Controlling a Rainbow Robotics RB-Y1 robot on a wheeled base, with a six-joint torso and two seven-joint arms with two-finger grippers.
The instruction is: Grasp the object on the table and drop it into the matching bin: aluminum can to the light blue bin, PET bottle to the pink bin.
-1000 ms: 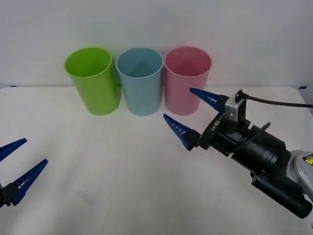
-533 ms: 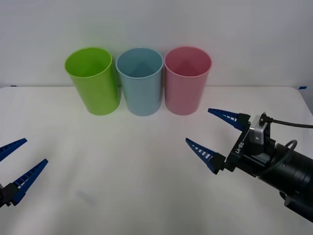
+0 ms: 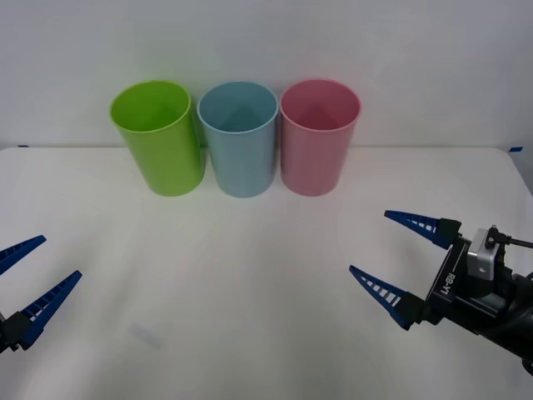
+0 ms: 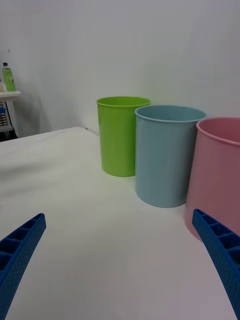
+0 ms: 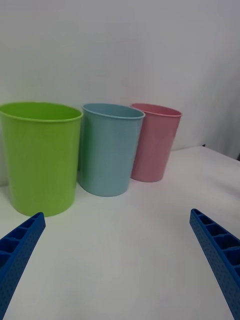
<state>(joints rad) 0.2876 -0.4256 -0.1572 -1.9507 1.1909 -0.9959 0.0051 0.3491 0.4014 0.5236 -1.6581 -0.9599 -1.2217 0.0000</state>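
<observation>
White table [image 3: 250, 292]: 3 bins, 2 open tools.

Three bins stand in a row at the table's [image 3: 250, 283] far edge.

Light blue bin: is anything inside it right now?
The front view looks into the light blue bin and shows bare blue inner wall, no can. Its near wall hides the very bottom, so that part stays unconfirmed.

Overhead front view, two low wrist views, shared light blue bin [image 3: 241, 137].
</observation>
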